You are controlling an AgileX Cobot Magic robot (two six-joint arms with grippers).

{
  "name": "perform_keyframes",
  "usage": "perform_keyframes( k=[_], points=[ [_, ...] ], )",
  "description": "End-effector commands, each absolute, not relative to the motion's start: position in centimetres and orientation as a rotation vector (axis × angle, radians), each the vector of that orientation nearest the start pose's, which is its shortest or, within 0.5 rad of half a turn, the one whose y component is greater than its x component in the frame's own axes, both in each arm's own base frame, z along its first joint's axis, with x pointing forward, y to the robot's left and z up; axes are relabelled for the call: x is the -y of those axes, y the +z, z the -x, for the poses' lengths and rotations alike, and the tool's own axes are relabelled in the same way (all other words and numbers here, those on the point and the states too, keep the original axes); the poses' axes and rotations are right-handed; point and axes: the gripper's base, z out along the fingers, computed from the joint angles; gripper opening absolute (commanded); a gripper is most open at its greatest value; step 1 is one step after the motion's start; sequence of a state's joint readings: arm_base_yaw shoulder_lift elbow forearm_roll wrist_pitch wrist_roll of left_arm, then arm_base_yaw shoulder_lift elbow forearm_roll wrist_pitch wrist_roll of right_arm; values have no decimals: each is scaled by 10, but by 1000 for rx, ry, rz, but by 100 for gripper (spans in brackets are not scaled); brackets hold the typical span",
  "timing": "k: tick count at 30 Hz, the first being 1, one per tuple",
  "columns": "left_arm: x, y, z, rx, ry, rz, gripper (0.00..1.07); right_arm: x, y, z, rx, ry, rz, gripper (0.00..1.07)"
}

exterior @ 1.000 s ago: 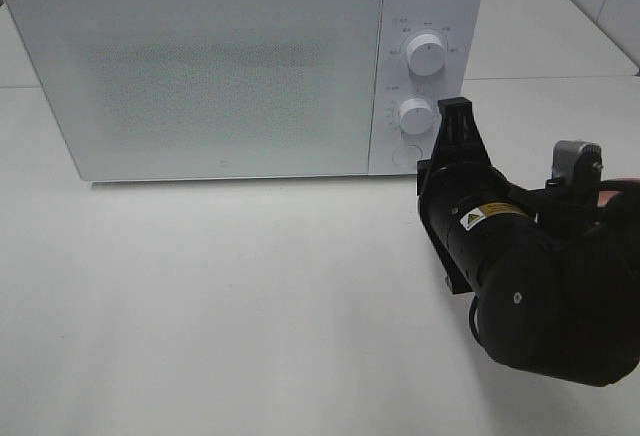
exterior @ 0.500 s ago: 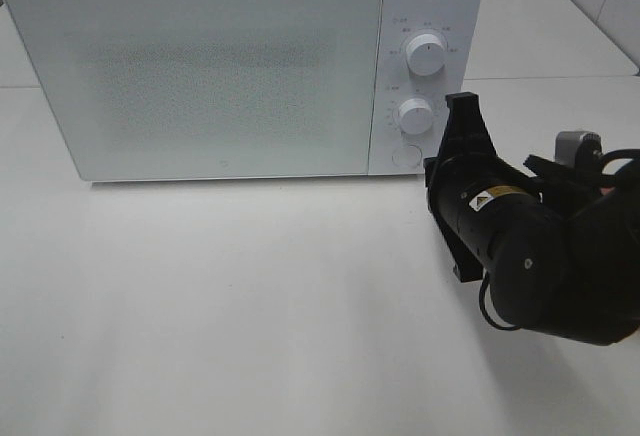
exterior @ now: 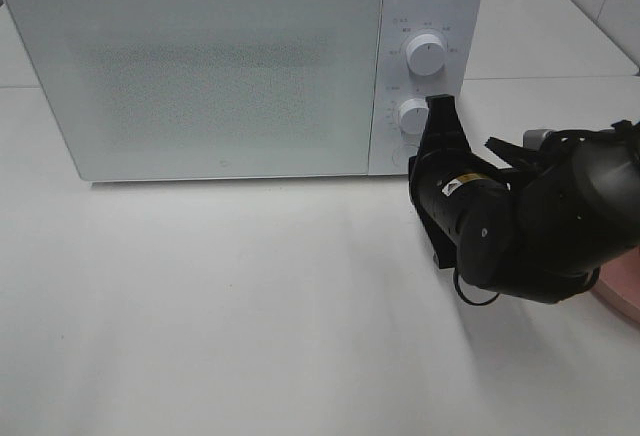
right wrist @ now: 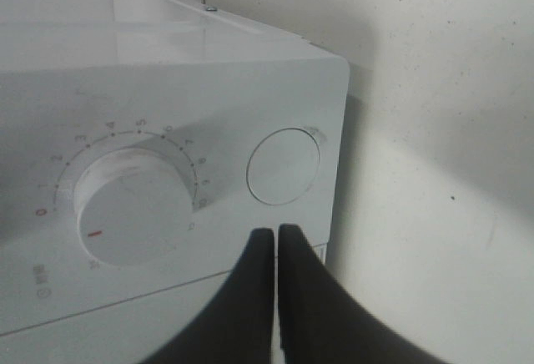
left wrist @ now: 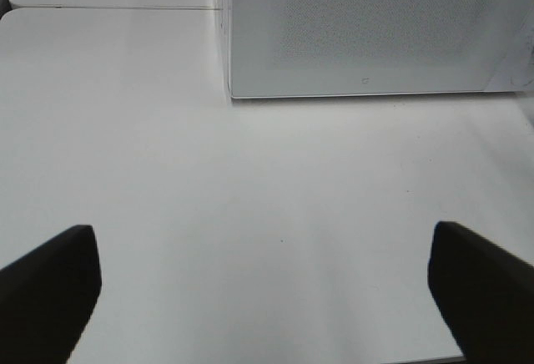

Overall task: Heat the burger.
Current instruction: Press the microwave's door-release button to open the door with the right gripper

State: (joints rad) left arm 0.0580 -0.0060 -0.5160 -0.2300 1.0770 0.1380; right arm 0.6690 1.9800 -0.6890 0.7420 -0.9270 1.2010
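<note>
The burger is out of view. The white microwave (exterior: 210,76) stands at the back of the table with its door closed; it also shows in the left wrist view (left wrist: 375,30). My right gripper (exterior: 440,106) is shut and empty, with its tip at the control panel beside the lower dial (exterior: 414,114). In the right wrist view the closed fingertips (right wrist: 275,235) sit just below the round button (right wrist: 284,166), next to the lower dial (right wrist: 133,205). My left gripper (left wrist: 267,297) is open and empty above bare table, in front of the microwave.
An upper dial (exterior: 427,55) sits above the lower one on the panel. The edge of a round pink plate (exterior: 620,291) shows at the right behind my right arm. The white table (exterior: 200,306) spreads in front of the microwave.
My right arm has moved left and closer to the microwave's control panel, its tip now by the lower dial. The pink plate's edge has come into view at the right.
</note>
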Motion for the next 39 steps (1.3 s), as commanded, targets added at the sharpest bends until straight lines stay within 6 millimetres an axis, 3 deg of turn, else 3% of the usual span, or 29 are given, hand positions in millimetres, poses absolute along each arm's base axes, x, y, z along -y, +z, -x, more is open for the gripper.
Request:
perform_keyframes(
  k=[1,18,26,39],
  points=[
    [20,282,10,-1998,-160,-103,100,-166,108,-293,-1585,989,-1334,0],
    [20,282,10,-1998,-158,-102,100,-171,92,-316,-1590,978,-1344,0],
    [20,282,10,-1998,-158,-102,100,-163,95,-329,-1577,979,-1343,0],
    [20,282,10,-1998,-158,-102,100,-157,95,-335,-1548,977,-1357,0]
  ],
)
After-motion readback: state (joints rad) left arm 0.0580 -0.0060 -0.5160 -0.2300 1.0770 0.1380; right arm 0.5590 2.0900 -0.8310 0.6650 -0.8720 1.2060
